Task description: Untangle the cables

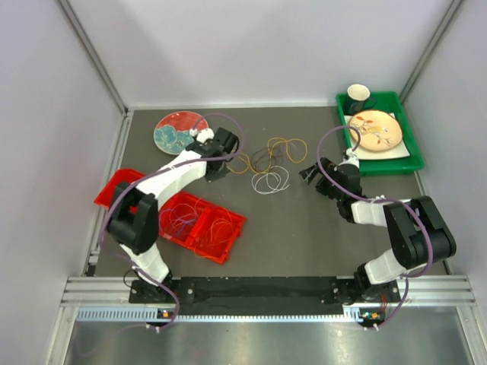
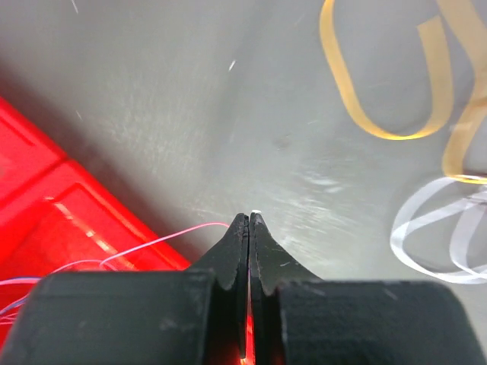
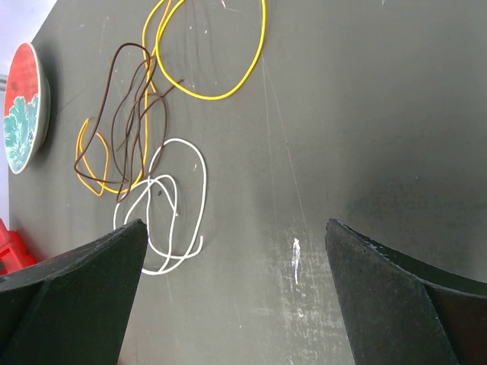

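Observation:
The cables lie in a loose bunch mid-table: a yellow loop (image 1: 288, 147) (image 3: 251, 68), a dark brown one (image 1: 262, 160) (image 3: 114, 129), an orange one (image 1: 242, 163) (image 3: 84, 152) (image 2: 346, 91) and a white one (image 1: 270, 181) (image 3: 199, 182) (image 2: 411, 236). The brown, orange and white overlap. More thin cables lie in a red tray (image 1: 228, 243) (image 2: 46, 205). My left gripper (image 1: 219, 171) (image 2: 249, 217) is shut just left of the bunch; a thin pink-red cable (image 2: 152, 243) rises from the tray to its tips and looks pinched. My right gripper (image 1: 310, 173) (image 3: 236, 224) is open and empty, right of the white cable.
Another compartment of the red tray (image 1: 106, 194) sits at the left. A red and teal plate (image 1: 171, 122) (image 3: 19, 106) is at the back left. A green tray (image 1: 415, 156) at the back right holds a plate and a cup. Walls enclose the table.

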Available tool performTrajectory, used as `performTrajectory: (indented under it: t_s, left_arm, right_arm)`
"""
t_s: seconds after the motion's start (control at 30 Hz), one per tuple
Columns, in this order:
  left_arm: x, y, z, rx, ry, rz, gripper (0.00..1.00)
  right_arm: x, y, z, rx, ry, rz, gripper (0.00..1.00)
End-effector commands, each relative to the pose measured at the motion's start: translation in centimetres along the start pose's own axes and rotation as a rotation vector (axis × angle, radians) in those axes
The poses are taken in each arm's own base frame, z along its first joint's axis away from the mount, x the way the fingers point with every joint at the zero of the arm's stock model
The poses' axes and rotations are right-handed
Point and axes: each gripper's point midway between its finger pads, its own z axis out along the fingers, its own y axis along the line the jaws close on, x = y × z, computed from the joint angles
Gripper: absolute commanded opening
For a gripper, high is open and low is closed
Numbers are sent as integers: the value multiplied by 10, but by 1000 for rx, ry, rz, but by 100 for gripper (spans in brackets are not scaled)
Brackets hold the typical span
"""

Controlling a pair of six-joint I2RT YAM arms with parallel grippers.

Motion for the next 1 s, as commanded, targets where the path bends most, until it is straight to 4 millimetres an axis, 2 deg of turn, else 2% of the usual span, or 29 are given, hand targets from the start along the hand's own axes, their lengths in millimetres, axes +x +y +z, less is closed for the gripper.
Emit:
performTrajectory:
  t_s: [0.0, 0.07, 0.17, 0.23, 0.27, 0.37, 0.4, 0.53, 0.7, 0.97]
  left_arm:
    - [-39, 8, -50, 45, -103, -12, 0]
    - [-39, 19, -65, 45, -108, -1, 0]
    - [-38, 30, -70, 58, -137, 29, 1]
    - [-37, 34, -67, 49, -138, 36, 25]
    - [-34, 34, -63, 39, -128, 40, 44]
    - [-28, 26, -53, 44, -94, 35, 67]
    - [-27, 21, -50, 54, -85, 27, 72]
    - [-15, 13, -30, 22, -23, 5, 80]
    - [3, -2, -3, 19, 50, -22, 78]
    - [20, -1, 16, -20, 102, -36, 76]
  right_arm:
    - [-20, 19, 6, -52, -49, -21, 99]
    - [-20, 19, 6, -55, -47, -21, 99]
    - [-20, 20, 6, -59, -47, -21, 99]
    - [-19, 21, 7, -62, -42, -21, 99]
    - [-18, 20, 7, -61, -41, -21, 99]
    - [-19, 21, 6, -64, -42, -20, 99]
    - [-18, 20, 6, -62, -40, -20, 99]
    - [-19, 21, 6, -63, -41, -20, 99]
    - [-18, 20, 7, -61, -39, -19, 99]
    - [-19, 20, 8, -60, -40, -20, 99]
